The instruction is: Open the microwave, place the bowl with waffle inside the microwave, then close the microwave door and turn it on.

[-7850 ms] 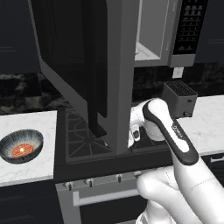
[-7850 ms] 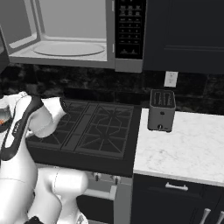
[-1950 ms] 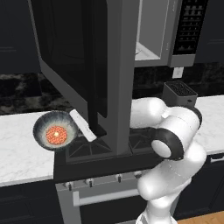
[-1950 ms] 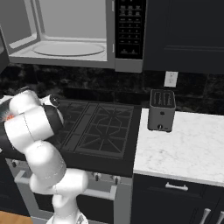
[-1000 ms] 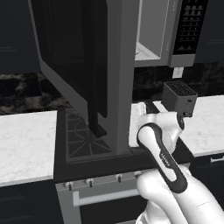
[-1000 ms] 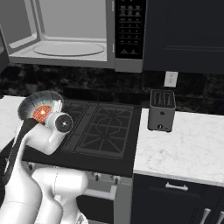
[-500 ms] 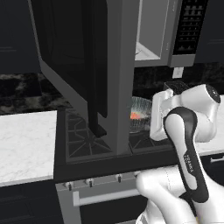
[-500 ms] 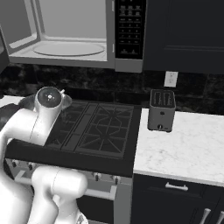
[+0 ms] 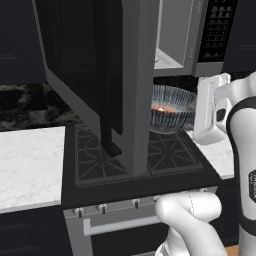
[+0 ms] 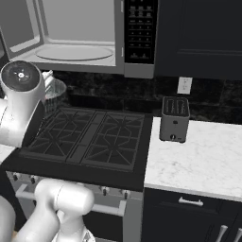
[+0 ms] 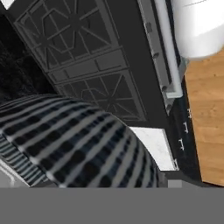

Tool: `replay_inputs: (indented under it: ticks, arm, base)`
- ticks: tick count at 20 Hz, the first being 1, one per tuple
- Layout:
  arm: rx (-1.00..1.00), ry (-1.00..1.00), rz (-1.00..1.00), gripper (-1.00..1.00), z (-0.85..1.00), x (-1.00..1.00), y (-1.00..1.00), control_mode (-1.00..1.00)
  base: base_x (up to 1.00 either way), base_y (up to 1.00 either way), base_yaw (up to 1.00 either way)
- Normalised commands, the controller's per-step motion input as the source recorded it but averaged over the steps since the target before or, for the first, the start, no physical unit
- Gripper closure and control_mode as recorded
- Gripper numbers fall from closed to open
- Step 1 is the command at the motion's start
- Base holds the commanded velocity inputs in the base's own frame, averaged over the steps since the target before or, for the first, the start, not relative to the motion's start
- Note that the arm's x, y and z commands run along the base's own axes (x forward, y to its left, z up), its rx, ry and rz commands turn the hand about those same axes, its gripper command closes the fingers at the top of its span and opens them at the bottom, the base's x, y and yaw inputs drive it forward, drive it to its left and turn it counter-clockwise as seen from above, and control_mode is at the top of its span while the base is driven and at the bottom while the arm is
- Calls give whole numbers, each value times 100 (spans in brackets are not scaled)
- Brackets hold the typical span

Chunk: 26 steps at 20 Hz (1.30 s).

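The microwave (image 9: 172,55) (image 10: 75,33) stands open above the stove. Its door (image 9: 85,65) is swung out towards me, and the pale cavity with its turntable is bare. The bowl (image 9: 174,107) (image 10: 56,90) hangs in the air over the back burners, just below the cavity's floor. Inside it lies the orange-red waffle (image 9: 163,108). My gripper (image 9: 196,114) is shut on the bowl's right rim. In the hand view the bowl's striped outer wall (image 11: 74,148) fills the lower left and hides the fingertips.
The black stove (image 9: 145,160) (image 10: 90,137) (image 11: 87,57) lies under the bowl. A dark toaster (image 10: 174,119) sits on the marble counter (image 10: 198,160) to the right. The open door blocks the left side of the cavity. Wooden floor (image 11: 210,113) shows in front of the oven.
The bowl came off the left counter in my grip, swung round the open door, and in the last half second rose a little and moved right, closer to the cavity.
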Motion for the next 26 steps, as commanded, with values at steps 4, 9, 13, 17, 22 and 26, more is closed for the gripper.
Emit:
replay_inputs:
  ticks: [4, 9, 13, 17, 22, 26]
  arm:
    - [0, -44, -10, 100, 100, 5, 6, -100]
    - [-1, -25, -11, 100, 71, 53, 23, -100]
    - [-2, -4, -7, 100, 15, 87, 11, -100]
    - [0, 5, -2, 100, 14, 95, 0, -100]
    - [-2, 1, 0, 100, 0, 83, 0, -100]
    - [0, 0, 0, 100, -21, 64, 0, -100]
  base:
    - [0, 0, 0]
    - [0, 0, 0]
    - [0, 0, 0]
    - [0, 0, 0]
    - [0, 0, 0]
    - [0, 0, 0]
